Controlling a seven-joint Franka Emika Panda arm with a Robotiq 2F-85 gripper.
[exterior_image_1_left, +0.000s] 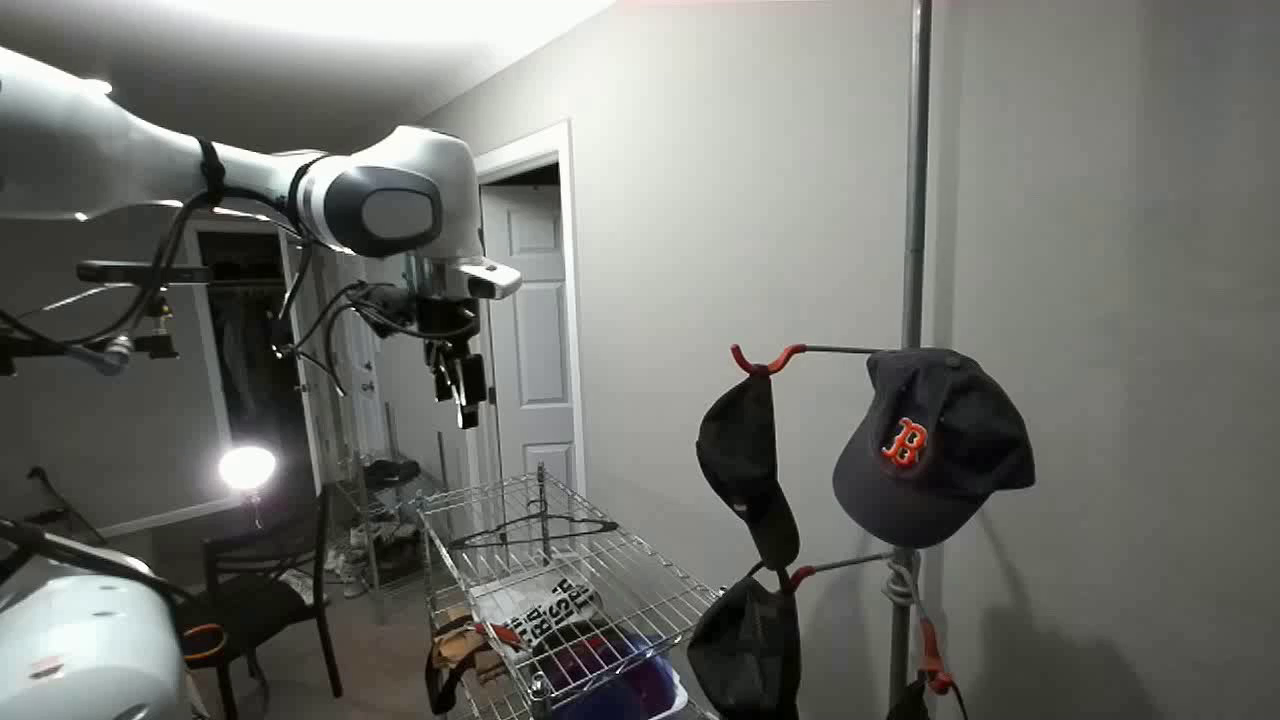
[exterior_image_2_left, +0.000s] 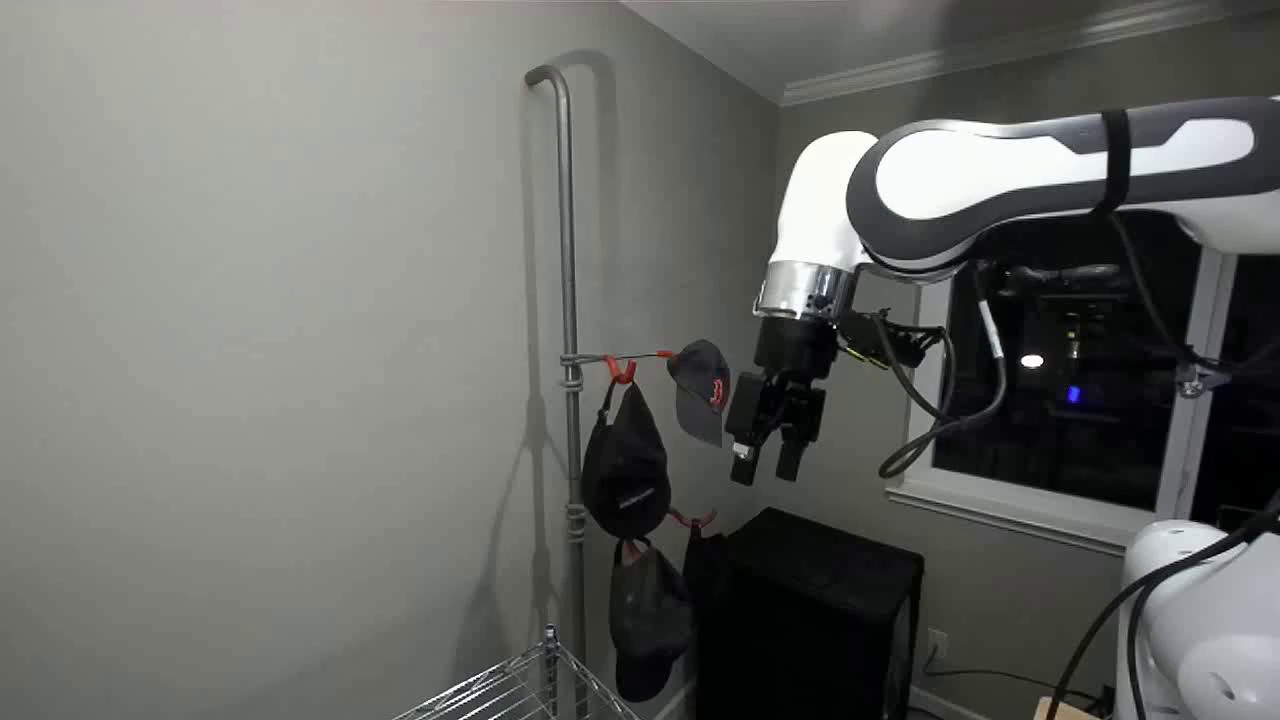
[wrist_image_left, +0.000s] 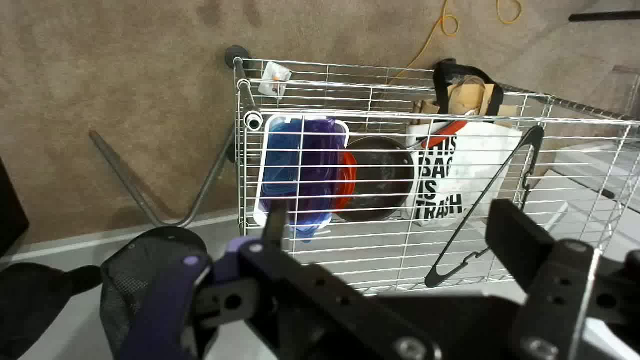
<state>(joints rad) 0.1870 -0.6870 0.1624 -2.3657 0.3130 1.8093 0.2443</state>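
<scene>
In an exterior view, right blocked by pole (exterior_image_1_left: 915, 200), caps (exterior_image_1_left: 955, 430); headroom seen above lower-centre wire shelf (exterior_image_1_left: 640, 575), depth unclear.

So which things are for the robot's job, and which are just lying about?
Likely the job, going by where the gripper hovers:
open gripper, holding nothing
black clothes hanger on the wire shelf
maybe the hanging baseball caps

Probably just lying about:
frying pan
“THIS BAG IS TRASH” bag
black chair
</scene>
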